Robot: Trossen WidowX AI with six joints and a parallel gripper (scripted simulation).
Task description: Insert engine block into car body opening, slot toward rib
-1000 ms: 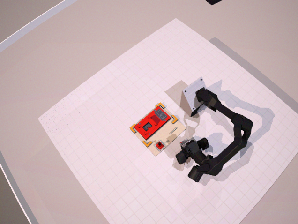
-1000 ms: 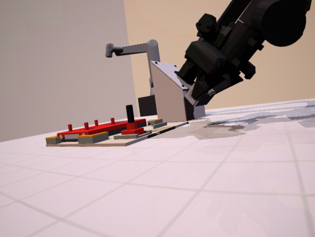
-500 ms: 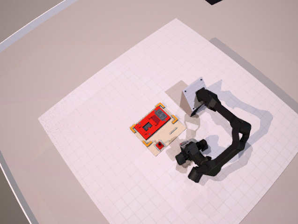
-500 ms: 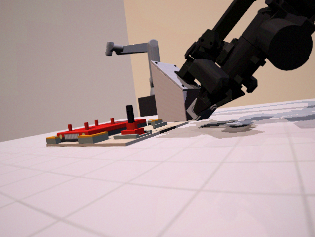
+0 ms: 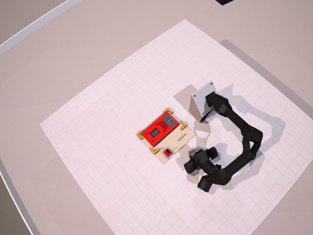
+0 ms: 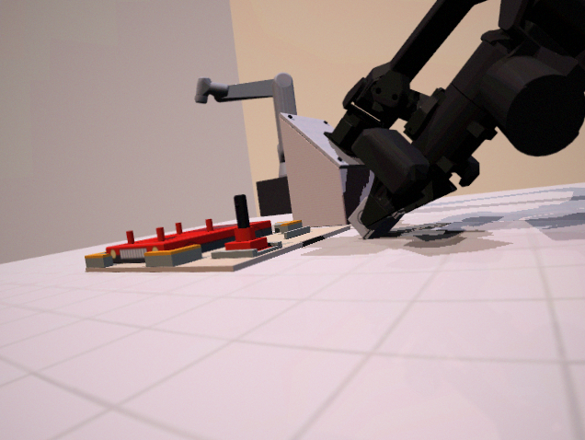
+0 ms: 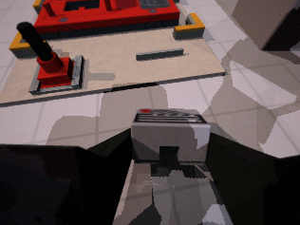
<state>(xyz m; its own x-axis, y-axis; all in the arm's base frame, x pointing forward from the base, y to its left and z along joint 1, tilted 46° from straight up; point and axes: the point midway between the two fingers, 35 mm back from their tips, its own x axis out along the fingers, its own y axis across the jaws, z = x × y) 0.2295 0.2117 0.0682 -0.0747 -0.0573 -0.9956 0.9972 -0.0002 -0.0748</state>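
Pale gridded table (image 5: 101, 141) (image 6: 283, 359) (image 7: 24, 124) here, with a tan wall (image 6: 378, 42) and a gray arm (image 6: 250, 88) in the background. From where I'm standing, the claw (image 5: 194, 152) (image 6: 371, 226) (image 7: 166, 134) is down low beside the board (image 5: 174, 141) (image 6: 189, 269) (image 7: 114, 61), off its long edge, fingers clamped on the engine block (image 5: 193, 151) (image 6: 359, 222) (image 7: 170, 140). So the block is outside the board, nowhere near in yet, and tilted in the side view, its low corner at or just above the table; can't tell if it touches.

The red car body (image 5: 154, 136) (image 6: 189, 238) (image 7: 114, 18) sits between four orange-topped corners (image 5: 154, 150) (image 6: 172, 255) (image 7: 189, 28), its opening (image 5: 154, 132) (image 7: 82, 5) uncovered. Between claw and car there's a strip of board with a low gray rib-like bar (image 5: 181, 137) (image 6: 296, 231) (image 7: 159, 54) toward one end and a red piece with an upright black stick (image 5: 167, 152) (image 6: 242, 213) (image 7: 40, 44) near the other. Flat gap between those two, decent room. The sloped box (image 5: 196, 108) (image 6: 314, 179) (image 7: 266, 23) stands just past the board's far corner, so that side's tighter.
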